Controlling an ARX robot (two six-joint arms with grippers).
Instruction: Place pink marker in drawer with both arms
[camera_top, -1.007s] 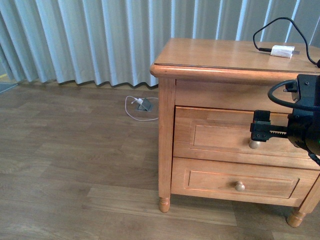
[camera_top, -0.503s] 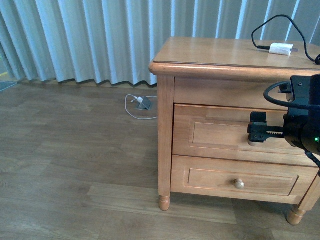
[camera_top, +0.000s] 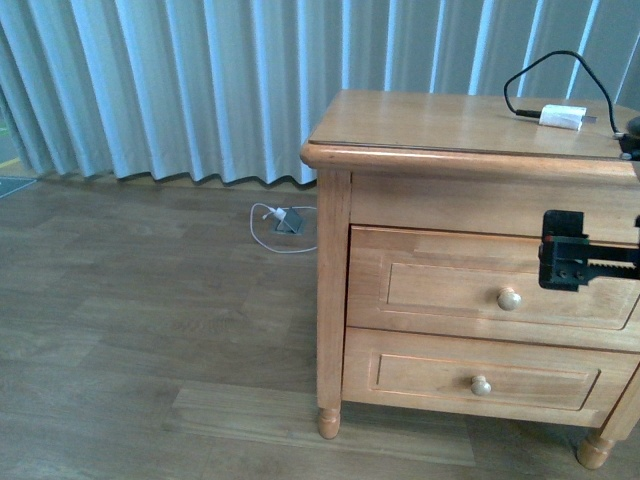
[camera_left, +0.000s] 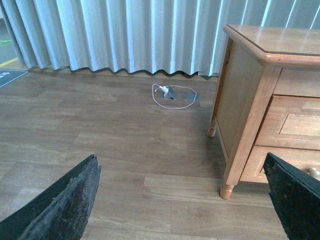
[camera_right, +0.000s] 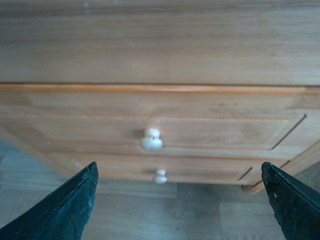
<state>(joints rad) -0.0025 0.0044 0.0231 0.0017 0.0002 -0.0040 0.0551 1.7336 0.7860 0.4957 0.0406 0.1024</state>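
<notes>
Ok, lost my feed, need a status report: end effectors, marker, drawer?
Right end effector open, off the honey-coloured wooden top drawer's pale knob. Left end effector open over floor. Drawer shut. Pink marker not visible.

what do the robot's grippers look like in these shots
The right gripper is black and boxy with a toothed rail along its side. In the wrist views, both show wide, dark wedge-shaped fingers with a rough, matte surface. No cables or markings show.

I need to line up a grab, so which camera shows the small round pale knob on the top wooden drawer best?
The right wrist view: the small round pale knob sits near the middle, close and unobstructed, framed by the open right gripper. The front view shows the knob smaller, beside that gripper. The left wrist view does not show it.
</notes>
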